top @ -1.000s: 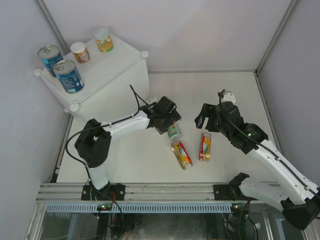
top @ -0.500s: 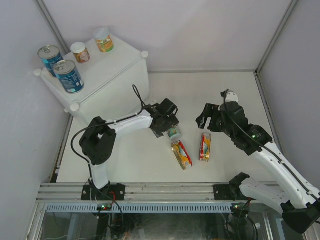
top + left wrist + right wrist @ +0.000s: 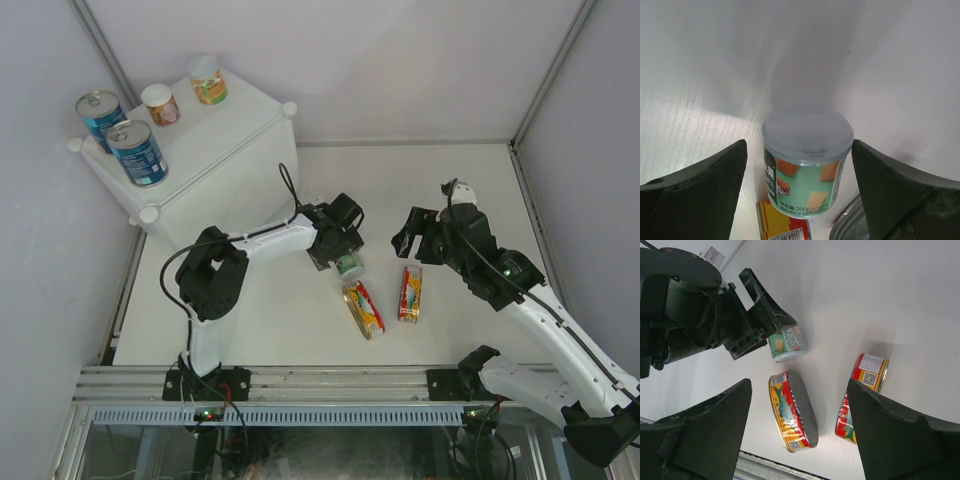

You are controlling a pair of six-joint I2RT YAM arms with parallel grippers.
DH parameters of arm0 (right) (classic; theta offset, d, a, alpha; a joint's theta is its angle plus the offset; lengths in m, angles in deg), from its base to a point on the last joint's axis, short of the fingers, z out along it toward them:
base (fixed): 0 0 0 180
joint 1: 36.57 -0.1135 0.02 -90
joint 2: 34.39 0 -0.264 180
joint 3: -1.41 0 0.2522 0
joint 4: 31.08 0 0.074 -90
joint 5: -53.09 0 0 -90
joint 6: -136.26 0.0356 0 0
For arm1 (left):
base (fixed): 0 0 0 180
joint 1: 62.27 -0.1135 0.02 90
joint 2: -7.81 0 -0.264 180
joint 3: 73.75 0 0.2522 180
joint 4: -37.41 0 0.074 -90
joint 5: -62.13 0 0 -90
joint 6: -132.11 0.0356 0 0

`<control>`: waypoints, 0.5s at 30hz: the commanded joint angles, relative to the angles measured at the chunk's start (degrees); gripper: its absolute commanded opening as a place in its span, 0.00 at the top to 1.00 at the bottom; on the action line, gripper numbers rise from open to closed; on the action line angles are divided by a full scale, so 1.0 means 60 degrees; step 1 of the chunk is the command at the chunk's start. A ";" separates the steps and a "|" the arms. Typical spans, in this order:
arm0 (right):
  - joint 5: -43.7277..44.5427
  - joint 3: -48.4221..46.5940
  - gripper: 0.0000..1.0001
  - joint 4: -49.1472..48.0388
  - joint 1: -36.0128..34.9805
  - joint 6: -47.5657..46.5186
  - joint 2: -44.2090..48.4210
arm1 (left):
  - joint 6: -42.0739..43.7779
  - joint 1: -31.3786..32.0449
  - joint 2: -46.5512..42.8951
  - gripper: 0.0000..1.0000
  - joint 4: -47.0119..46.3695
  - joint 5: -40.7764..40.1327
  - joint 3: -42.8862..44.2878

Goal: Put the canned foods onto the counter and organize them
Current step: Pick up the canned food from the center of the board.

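Observation:
The counter (image 3: 225, 150) is a white box at the back left, carrying two blue cans (image 3: 137, 152) (image 3: 100, 115) and two small cans (image 3: 160, 104) (image 3: 208, 80). On the tabletop stands a small green can (image 3: 348, 265) (image 3: 807, 165) with a pale lid. My left gripper (image 3: 341, 256) (image 3: 799, 150) is open around it, a gap showing on one side. Two oval red-and-yellow tins (image 3: 363, 308) (image 3: 410, 292) lie on edge just in front of the can. My right gripper (image 3: 408, 243) (image 3: 797, 390) hovers open above them, holding nothing.
The green can nearly touches the left oval tin (image 3: 794, 410) below it; the other tin (image 3: 862, 395) lies to its right. The counter's wall stands close behind the left arm. White enclosure walls surround the table, and a metal rail (image 3: 330, 380) runs along the near edge.
My left arm has swung a little to the right, its elbow rising, bringing the open fingers closer around the green can. The right gripper shifted slightly and then held still.

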 commanded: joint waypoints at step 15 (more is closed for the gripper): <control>-0.0232 0.0159 0.24 -0.0283 0.0164 -0.0124 -0.0013 | 0.0424 0.0117 0.0342 0.19 -0.0029 -0.0249 0.0384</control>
